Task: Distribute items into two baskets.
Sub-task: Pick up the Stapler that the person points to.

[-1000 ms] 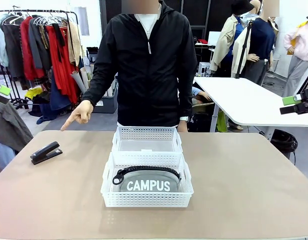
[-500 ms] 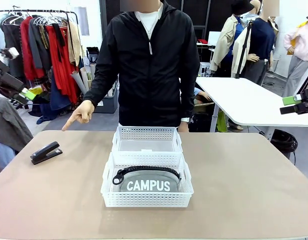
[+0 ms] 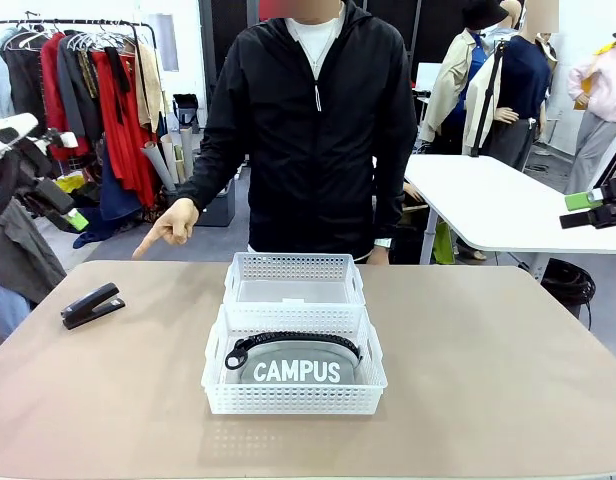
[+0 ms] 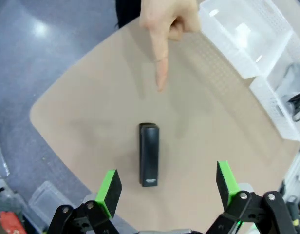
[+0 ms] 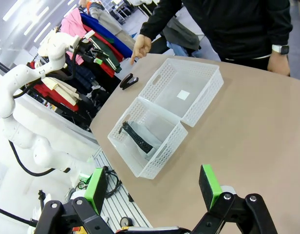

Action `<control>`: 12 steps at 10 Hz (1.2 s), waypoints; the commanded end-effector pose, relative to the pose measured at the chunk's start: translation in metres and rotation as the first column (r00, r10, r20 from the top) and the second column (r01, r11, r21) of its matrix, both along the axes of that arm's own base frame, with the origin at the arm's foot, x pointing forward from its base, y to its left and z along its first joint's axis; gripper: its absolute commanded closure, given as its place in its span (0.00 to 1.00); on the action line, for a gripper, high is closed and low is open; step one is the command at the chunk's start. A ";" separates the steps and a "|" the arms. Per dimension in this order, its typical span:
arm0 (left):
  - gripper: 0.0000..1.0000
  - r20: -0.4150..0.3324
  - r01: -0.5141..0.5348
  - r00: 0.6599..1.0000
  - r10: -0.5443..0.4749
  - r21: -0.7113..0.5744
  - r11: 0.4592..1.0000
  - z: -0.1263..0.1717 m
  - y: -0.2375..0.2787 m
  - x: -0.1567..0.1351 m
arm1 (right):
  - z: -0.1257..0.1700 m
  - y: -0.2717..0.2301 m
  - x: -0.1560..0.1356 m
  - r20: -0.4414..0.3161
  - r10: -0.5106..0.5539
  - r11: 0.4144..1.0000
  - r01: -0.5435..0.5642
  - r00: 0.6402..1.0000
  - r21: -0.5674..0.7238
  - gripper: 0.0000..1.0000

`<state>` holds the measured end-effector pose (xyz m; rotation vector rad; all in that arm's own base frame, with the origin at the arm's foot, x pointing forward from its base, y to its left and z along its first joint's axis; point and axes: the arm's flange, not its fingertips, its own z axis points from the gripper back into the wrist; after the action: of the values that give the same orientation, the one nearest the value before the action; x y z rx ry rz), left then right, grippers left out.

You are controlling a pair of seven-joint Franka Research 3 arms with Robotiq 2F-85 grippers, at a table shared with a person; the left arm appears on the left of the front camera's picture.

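A small black stapler (image 3: 91, 305) (image 4: 149, 154) (image 5: 128, 82) lies on the tan table near its left edge. The person's hand (image 3: 168, 228) (image 4: 162, 29) points a finger down at it. My left gripper (image 3: 68, 185) (image 4: 168, 183) hangs open high above the stapler, touching nothing. Two white lattice baskets stand end to end mid-table. The near basket (image 3: 293, 400) (image 5: 162, 156) holds the grey "CAMPUS" pouch (image 3: 296, 368) (image 5: 138, 138). Nothing lies in the far basket (image 3: 294, 268) (image 5: 201, 97). My right gripper (image 3: 573, 210) (image 5: 152, 186) stays open at the far right, well above the table.
The person (image 3: 313, 130) stands at the table's far edge, the other hand (image 3: 376, 255) resting behind the far basket. A clothes rack (image 3: 88, 100) stands back left and a white table (image 3: 488, 195) back right. Bare tabletop surrounds the baskets on both sides.
My left arm has swung in from the left edge and lowered toward the stapler's side. The person's pointing hand has drifted slightly right. The right arm has not moved.
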<state>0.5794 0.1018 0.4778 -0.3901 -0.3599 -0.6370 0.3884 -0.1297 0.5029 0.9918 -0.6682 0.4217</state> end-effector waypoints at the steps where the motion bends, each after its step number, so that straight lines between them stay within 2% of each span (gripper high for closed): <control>1: 0.00 0.019 0.024 0.999 -0.026 0.091 0.996 -0.010 -0.007 0.008 | 0.001 0.001 0.000 0.003 0.002 1.000 -0.002 1.000 0.002 0.00; 6: 0.00 -0.005 0.147 0.988 -0.151 0.271 0.951 -0.051 -0.022 0.012 | 0.001 0.001 0.000 0.003 0.002 1.000 -0.002 1.000 0.002 0.00; 9: 0.00 -0.067 0.219 0.976 -0.209 0.319 0.922 -0.068 -0.027 0.011 | 0.001 0.001 0.000 0.003 0.002 1.000 -0.002 1.000 0.002 0.00; 12: 0.00 -0.076 0.254 0.967 -0.243 0.351 0.901 -0.084 -0.031 0.013 | 0.001 0.001 0.000 0.003 0.002 1.000 -0.002 1.000 0.002 0.00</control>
<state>0.5924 0.0705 0.3981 -0.1165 -0.1503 -0.9052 0.3884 -0.1297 0.5029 0.9917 -0.6683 0.4215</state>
